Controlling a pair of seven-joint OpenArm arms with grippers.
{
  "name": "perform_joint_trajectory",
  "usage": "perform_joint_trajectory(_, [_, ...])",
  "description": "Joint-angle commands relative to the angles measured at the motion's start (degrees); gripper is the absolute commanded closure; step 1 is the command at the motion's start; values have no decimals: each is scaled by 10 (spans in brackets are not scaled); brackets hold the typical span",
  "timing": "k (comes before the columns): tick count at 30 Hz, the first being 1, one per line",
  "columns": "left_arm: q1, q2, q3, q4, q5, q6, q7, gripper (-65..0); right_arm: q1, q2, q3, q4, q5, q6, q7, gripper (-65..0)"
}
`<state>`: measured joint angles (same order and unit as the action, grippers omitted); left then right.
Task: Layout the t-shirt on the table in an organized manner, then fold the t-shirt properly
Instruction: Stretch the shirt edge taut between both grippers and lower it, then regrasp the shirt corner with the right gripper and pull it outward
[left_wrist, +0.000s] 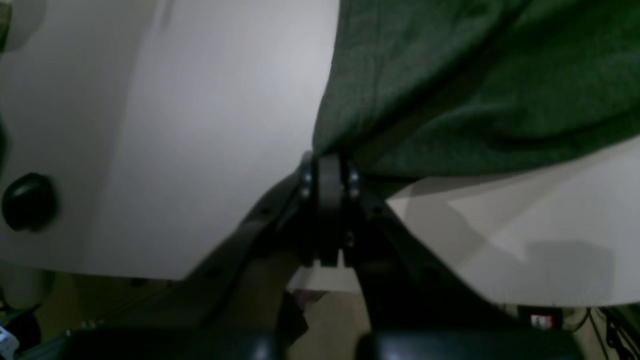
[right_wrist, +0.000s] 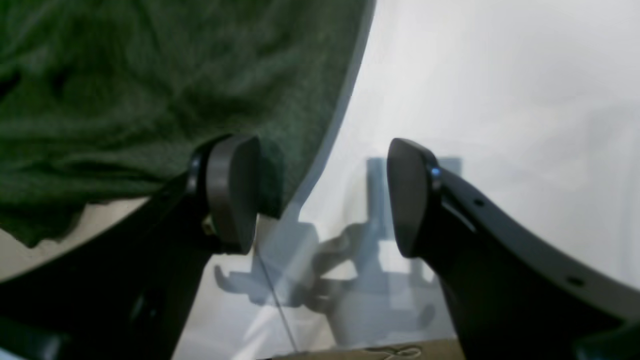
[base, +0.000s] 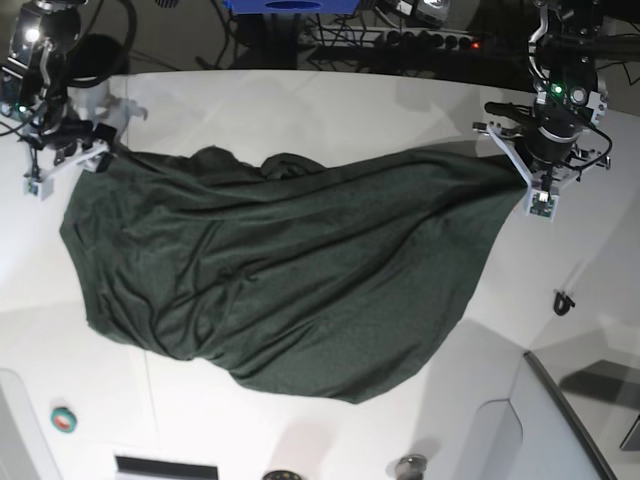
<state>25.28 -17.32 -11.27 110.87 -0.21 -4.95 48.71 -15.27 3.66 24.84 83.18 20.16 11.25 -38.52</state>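
Left wrist: my left gripper (left_wrist: 328, 167) has its jaws pinched tight on a corner of the t-shirt (left_wrist: 470, 85); dark green cloth runs up and right over the table (left_wrist: 165, 130).
Right wrist: my right gripper (right_wrist: 322, 192) gapes wide, the shirt's edge touching one pad (right_wrist: 232, 192); wrinkly, blurred.
Base: shirt spread between both arms, rumpled; far edge bunched.

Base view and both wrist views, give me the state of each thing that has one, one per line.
Dark green wrinkly fabric t-shirt: spread out on the table, creased, not folded, one corner pinched by the left tool.
Left tool: shut on the t-shirt's edge.
Right tool: open, the t-shirt's edge partly between its pads.
Wide white smooth table: partly covered by the t-shirt.
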Motion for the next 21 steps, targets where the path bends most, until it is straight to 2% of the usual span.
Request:
perform_joint_trajectory(1, [1,-6,-2,9,4,4,-8,0,4,1,2,7,5,13,9,-369])
perform_joint_trajectory(4, [2,-6,-2,9,4,4,-8,0,4,0,1,6,4,16,11,-360])
perform_joint_trajectory(5, [2,-6,-2,9,4,4,-8,0,4,2,1,6,4,16,11,-330])
perform_joint_trajectory(7, [2,-6,-3,8,4,4,-8,0,5,3,3,6,4,16,10,-198])
perform_joint_trajectory(9, [3,-6,-5,8,4,4,-8,0,5,4,4,6,4,16,9,-14])
perform_joint_trajectory(10, [3,-6,-5,8,4,4,-8,0,5,8,10,8,5,16,9,0])
perform_joint_trajectory(12, [3,-6,-3,8,-1,4,-8,0,5,7,33,10,6,16,9,-24])
perform_joint_trajectory(14, [2,-1,-3,8,-1,4,-8,0,7,8,52,13,6,16,3,0])
perform_joint_trajectory(16, [1,13,-5,8,3,4,-9,0,8,10,65,35,6,16,-19,-6])
perform_joint_trajectory(21, [2,18,-2,8,-1,4,-9,0,8,11,82,113,4,14,-58,-6])
